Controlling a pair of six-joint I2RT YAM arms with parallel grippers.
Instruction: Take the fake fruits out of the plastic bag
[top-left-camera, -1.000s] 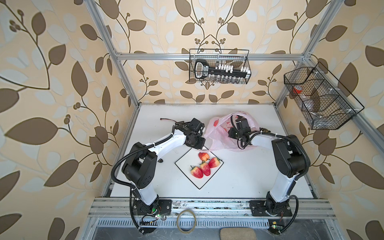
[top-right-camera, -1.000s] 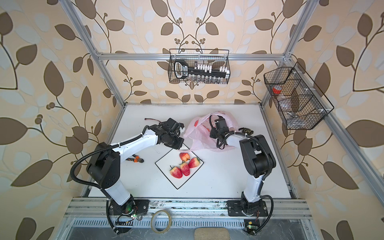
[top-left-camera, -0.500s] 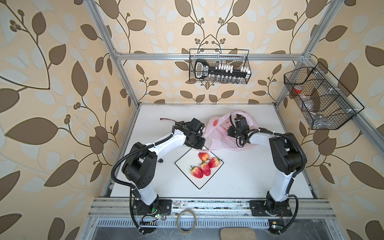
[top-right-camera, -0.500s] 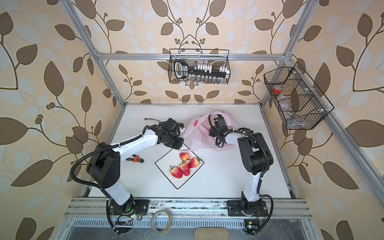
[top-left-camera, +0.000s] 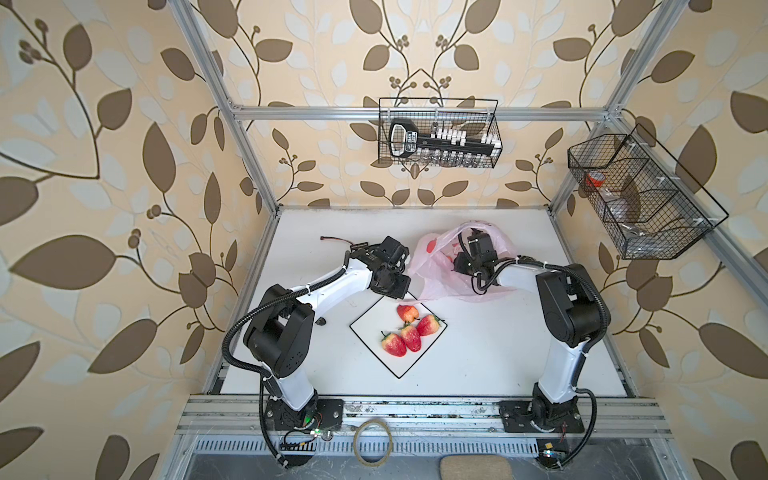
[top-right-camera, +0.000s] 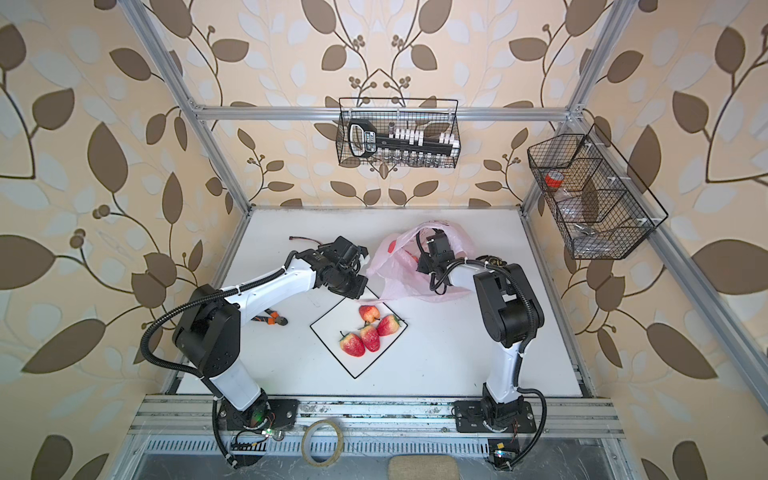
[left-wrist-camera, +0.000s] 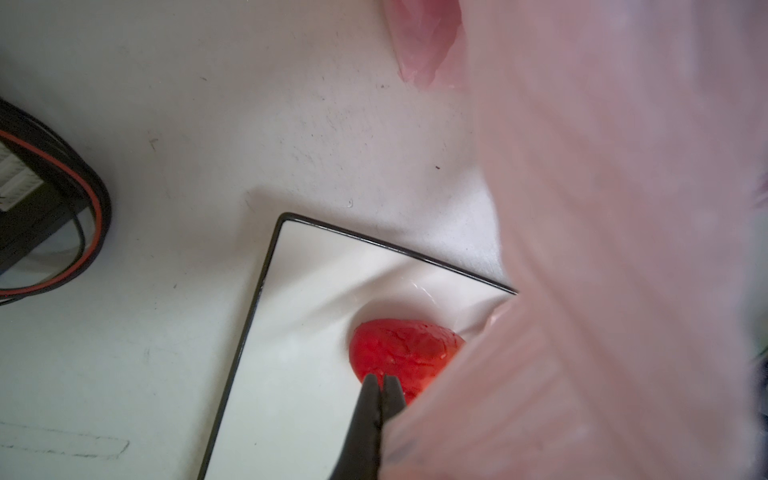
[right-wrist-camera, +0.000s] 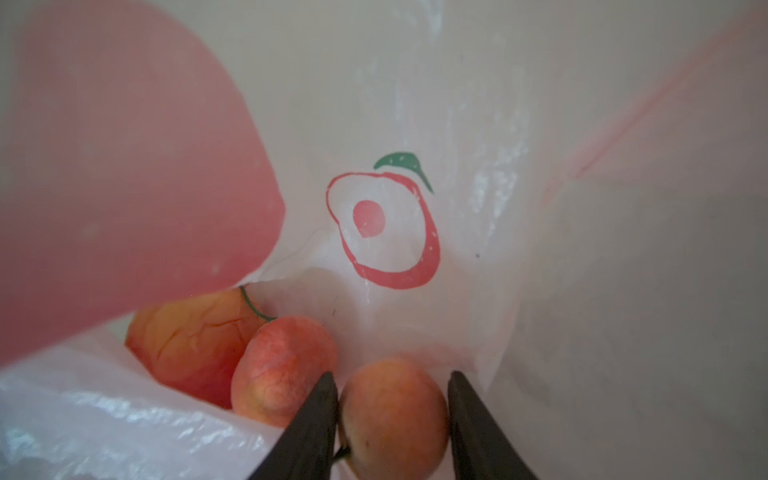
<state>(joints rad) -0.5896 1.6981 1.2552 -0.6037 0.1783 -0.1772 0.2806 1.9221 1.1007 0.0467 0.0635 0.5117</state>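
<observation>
The right hand (right-wrist-camera: 392, 382) is deep inside the plastic bag (top-left-camera: 436, 282). Its two fingers sit on each side of a small round ball (right-wrist-camera: 395, 415) and seem to pinch it. The ball is round, so it has no long side to line up with. A second ball (right-wrist-camera: 278, 370) touches the first one at about 10 o'clock in the right wrist view, and a bigger red-and-yellow fruit (right-wrist-camera: 187, 332) lies just behind it.

This is the arm to use, I think, because it is already in the bag with the ball. The pull should go straight back out, so that the thin bag wall does not come along.

In both top views the plate (top-left-camera: 399, 363) lies at about 7 o'clock from the bag. Four fruits (top-left-camera: 409, 332) rest on it.

The left hand (left-wrist-camera: 380, 380) has its fingers pressed together over the plate's far corner. The bag touches its side. I cannot tell if it is pinching any of the bag.
</observation>
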